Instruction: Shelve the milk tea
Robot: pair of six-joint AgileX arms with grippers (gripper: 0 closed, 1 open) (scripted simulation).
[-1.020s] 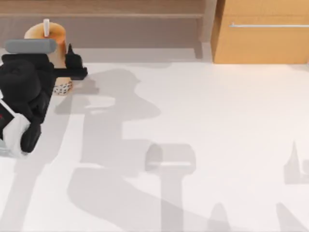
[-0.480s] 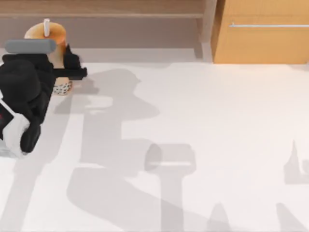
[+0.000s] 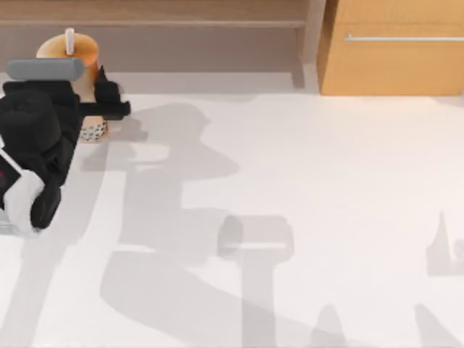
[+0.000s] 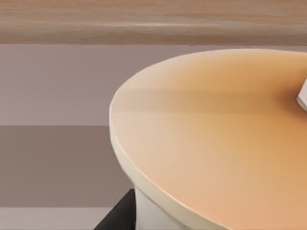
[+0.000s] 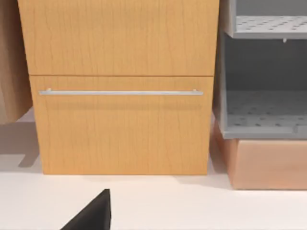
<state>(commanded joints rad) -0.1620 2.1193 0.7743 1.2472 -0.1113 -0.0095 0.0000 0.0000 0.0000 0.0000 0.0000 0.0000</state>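
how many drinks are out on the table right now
1: the tall orange-tan milk tea cup with a flat lid and white straw stands at the table's far left, by the shelf, with the left gripper at its side. Its lid shows close up in the left wrist view.

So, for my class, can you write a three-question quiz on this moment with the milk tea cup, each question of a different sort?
1. True or false: the milk tea stands at the table's far left, by the left gripper.
2. What sticks up from its lid? A) spoon B) white straw C) fork
3. Fill in: the orange drawer front carries a long silver ____.

Key: 1 true; 2 B; 3 handle.
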